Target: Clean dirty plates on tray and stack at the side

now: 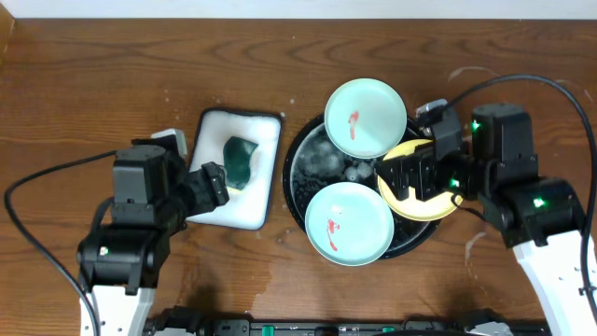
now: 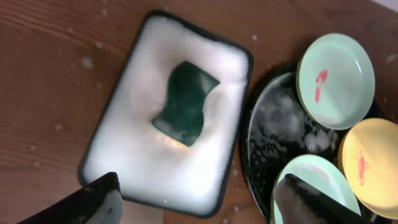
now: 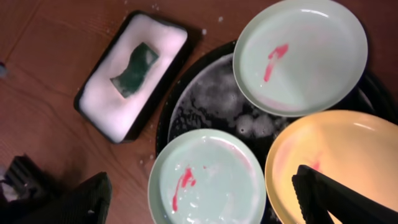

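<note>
The plates (image 1: 362, 117) are found, red-smeared, in the black tray (image 1: 312, 168). The left gripper (image 1: 215, 184) is held open near the sponge (image 1: 241, 159), probably for taking it; the right gripper (image 1: 409, 177) is spread empty over the yellow plate (image 3: 348, 149).

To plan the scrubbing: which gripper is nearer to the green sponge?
Left. The left gripper is well above the sponge; the right gripper is over the yellow plate, far across.

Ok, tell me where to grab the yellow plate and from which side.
Pinch the yellow plate at its outer right rim, coming in from the right with the right gripper. That edge appears to ride over the tray rim, likely leaving room beneath for a finger. Its left side is crowded by the far mint plate and near mint plate.
</note>
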### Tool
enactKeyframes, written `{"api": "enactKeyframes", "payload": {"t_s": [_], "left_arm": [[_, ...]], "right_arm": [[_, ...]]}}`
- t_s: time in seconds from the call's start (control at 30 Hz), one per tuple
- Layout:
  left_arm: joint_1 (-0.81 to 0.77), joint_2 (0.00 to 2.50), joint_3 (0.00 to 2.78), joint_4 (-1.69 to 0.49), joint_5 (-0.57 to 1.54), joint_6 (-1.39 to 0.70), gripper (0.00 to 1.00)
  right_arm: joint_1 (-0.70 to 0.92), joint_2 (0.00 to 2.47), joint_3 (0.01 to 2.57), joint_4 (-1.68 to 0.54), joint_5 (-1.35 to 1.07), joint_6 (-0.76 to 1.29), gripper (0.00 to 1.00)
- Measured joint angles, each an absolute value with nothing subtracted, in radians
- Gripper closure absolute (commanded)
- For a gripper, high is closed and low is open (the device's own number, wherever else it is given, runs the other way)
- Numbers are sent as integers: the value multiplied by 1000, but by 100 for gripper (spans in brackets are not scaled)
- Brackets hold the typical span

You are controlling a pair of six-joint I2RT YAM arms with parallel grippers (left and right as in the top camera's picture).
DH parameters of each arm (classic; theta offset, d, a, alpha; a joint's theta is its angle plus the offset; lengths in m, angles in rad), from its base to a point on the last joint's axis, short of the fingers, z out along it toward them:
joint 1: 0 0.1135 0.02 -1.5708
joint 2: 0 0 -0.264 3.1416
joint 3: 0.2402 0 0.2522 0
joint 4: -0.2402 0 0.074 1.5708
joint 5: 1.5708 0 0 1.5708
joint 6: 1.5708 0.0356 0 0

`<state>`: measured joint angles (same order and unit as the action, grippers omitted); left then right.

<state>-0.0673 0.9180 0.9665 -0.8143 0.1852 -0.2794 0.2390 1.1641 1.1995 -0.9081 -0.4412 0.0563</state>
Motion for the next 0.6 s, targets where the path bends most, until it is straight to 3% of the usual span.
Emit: {"api": "enactKeyframes", "payload": {"t_s": [0.6], "left_arm": [[-67,933,966,-827,204,-279,18]], "right_arm": [[239,1221,1243,-999,-330,85,11]]}}
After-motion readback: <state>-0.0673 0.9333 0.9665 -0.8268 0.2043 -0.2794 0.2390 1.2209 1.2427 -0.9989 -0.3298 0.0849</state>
